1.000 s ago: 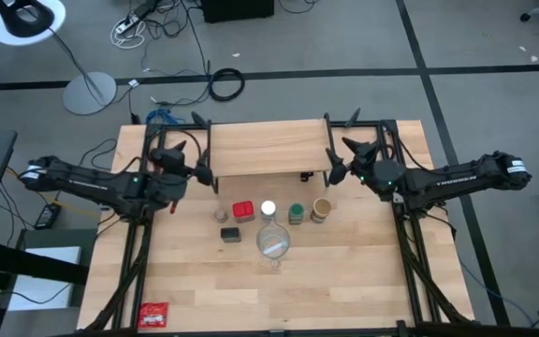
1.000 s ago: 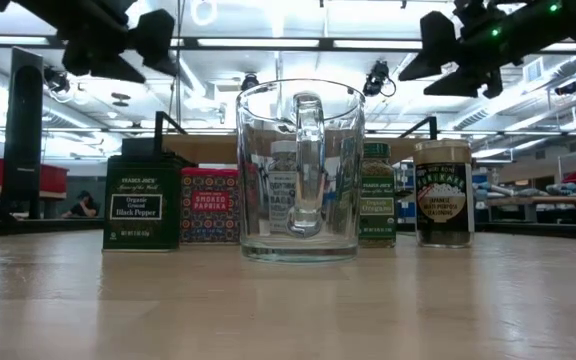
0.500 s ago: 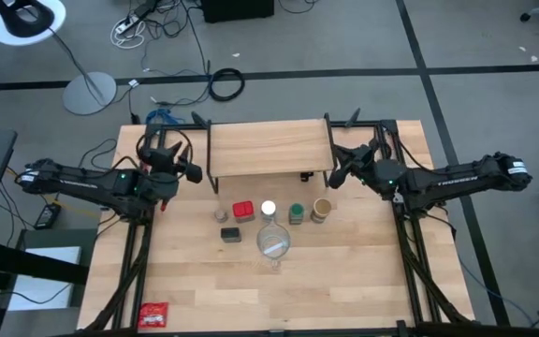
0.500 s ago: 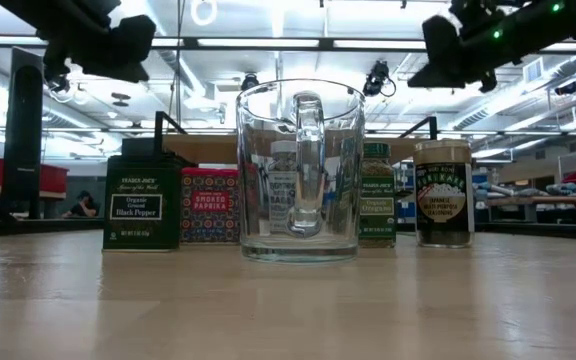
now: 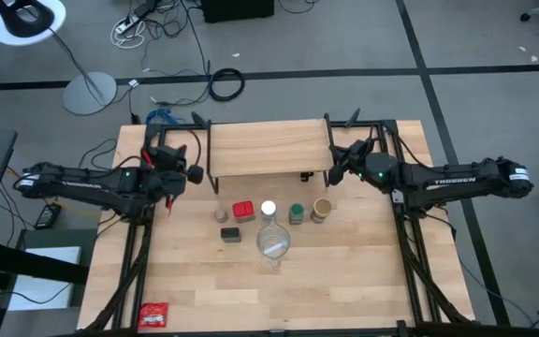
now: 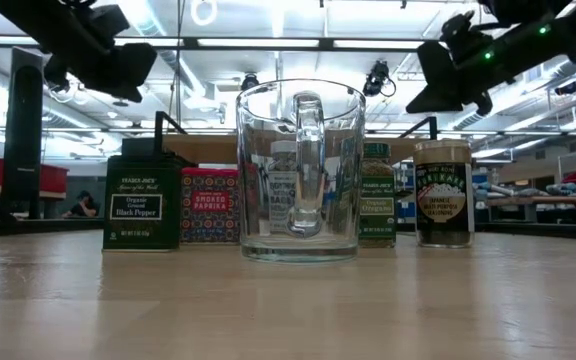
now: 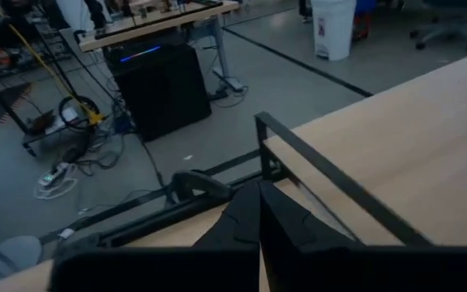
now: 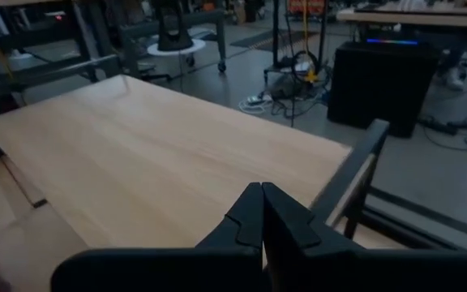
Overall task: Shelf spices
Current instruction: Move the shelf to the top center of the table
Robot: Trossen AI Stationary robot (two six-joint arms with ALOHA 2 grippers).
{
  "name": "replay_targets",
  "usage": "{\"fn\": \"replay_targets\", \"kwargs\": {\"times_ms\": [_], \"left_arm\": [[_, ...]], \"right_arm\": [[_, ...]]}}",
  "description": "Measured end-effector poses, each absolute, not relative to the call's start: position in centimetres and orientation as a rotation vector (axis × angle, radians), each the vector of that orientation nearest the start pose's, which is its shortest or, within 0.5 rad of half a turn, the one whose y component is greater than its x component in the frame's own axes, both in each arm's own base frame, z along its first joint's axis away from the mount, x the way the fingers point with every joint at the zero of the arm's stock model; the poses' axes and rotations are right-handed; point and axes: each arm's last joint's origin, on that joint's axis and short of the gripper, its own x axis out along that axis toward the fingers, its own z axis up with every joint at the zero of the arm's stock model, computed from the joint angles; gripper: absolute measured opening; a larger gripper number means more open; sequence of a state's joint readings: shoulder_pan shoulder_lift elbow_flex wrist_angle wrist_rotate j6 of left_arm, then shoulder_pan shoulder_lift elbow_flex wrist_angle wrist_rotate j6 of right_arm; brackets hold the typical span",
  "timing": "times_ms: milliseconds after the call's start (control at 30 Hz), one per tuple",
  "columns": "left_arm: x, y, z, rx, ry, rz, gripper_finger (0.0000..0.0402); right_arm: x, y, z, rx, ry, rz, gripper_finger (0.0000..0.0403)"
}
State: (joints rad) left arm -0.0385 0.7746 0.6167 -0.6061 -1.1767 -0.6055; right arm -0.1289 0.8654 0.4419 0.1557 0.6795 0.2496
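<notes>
While both my left gripper [image 5: 193, 173] and right gripper [image 5: 335, 173] hang clenched and empty beside the shelf [image 5: 268, 148], the spices [image 5: 269, 214] wait below; descending clenched, I'd likely topple them.

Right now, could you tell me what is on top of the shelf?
Nothing shows on the shelf: its wood top lies bare in the high view. The space beneath the plank is covered from above, apart from a small dark part at its front edge.
</notes>
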Motion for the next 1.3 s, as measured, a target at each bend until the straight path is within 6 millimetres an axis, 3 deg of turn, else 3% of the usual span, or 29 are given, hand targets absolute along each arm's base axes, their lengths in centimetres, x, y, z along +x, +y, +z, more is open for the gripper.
{"fn": "replay_targets", "kwargs": {"times_ms": [467, 933, 1300], "left_arm": [[15.7, 4.7, 26.1, -0.025, 0.367, 1.169, 0.0001], [18.2, 7.8, 24.3, -0.071, 0.466, 1.092, 0.0000], [19.8, 9.8, 23.7, -0.064, 0.444, 1.070, 0.0000]], "right_arm": [[17.9, -4.4, 23.1, 0.185, 0.189, -0.831, 0.0000], [17.8, -4.3, 22.9, 0.204, 0.206, -0.835, 0.0000], [17.7, -4.1, 22.5, 0.234, 0.232, -0.849, 0.0000]]}}
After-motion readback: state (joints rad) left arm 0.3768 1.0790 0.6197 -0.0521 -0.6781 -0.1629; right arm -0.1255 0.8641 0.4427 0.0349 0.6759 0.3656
